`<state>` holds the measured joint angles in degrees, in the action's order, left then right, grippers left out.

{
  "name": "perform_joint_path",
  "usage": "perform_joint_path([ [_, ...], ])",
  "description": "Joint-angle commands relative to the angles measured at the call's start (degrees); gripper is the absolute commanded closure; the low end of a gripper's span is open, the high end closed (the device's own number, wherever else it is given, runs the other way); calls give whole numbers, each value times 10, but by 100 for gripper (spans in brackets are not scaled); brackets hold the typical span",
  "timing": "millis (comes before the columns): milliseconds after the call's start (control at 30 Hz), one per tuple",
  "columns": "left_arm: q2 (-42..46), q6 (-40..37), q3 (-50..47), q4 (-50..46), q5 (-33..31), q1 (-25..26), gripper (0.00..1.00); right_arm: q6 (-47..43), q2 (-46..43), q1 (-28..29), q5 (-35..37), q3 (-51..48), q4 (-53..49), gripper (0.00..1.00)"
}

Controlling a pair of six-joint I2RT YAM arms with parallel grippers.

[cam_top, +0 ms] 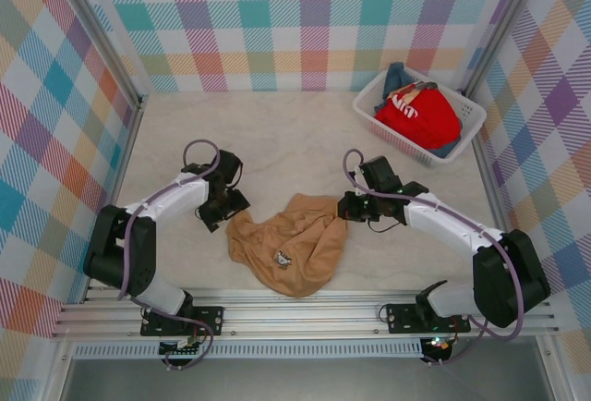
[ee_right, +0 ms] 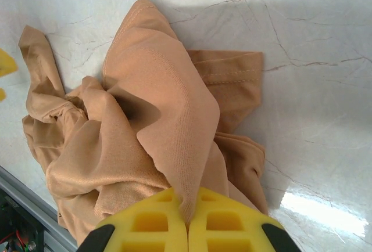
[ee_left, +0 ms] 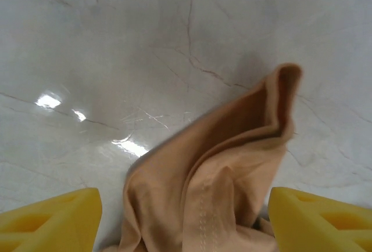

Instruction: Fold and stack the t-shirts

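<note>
Tan t-shirt [cam_top: 288, 249] crumpled, marble table [cam_top: 277, 133], plaid walls [cam_top: 314, 22]

A white lattice basket [cam_top: 462, 138] sits at the far right corner of the pale marbled table [cam_top: 277, 133], plaid walls [cam_top: 295, 13] around

T-shirt [cam_top: 288, 246] front centre on table [cam_top: 277, 133], left hand [cam_top: 231, 212] and right hand [cam_top: 343, 207] flanking it, basket [cam_top: 388, 135] of shirts [cam_top: 417, 116] back right

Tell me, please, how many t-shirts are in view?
3: a tan one crumpled on the table near the front, a red one on top in the white basket, and a blue one beneath it. Others may be hidden underneath.
</note>
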<state>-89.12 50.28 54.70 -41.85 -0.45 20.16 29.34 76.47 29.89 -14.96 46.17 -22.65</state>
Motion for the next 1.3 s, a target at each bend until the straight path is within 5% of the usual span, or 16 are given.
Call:
perform_joint_path([
  [0, -12, 24, -16, 68, 19, -4, 29, 3, 11, -6, 0, 21, -5, 100],
  [267, -125, 3, 73, 82, 9, 2, 45, -9, 44, -22, -22, 56, 0, 100],
  [400, -141, -13, 94, 87, 11, 0, 100, -8, 58, -35, -28, 79, 6, 100],
  [533, -109, -30, 201, 49, -28, -22, 100, -16, 88, -59, -42, 150, 5, 100],
  [733, -132, -66, 507, -48, -39, -66, 100, -31, 157, -95, -50, 359, -15, 100],
  [933, -102, -79, 719, -38, -52, -79, 100, -75, 117, -105, -21, 465, 105, 100],
  [1000, -48, -81, 688, -4, -79, -73, 100, -83, 81, -104, -23, 440, 147, 97],
  [1067, 29, -84, 596, 18, -115, -65, 100, -79, 44, -102, -30, 399, 137, 80],
  [1133, 116, -81, 452, 49, -131, -56, 100, -65, -1, -95, -36, 314, 132, 62],
  [1267, 254, -28, 145, 29, -102, -52, 100, 11, -106, -89, -4, 89, 113, 50],
])
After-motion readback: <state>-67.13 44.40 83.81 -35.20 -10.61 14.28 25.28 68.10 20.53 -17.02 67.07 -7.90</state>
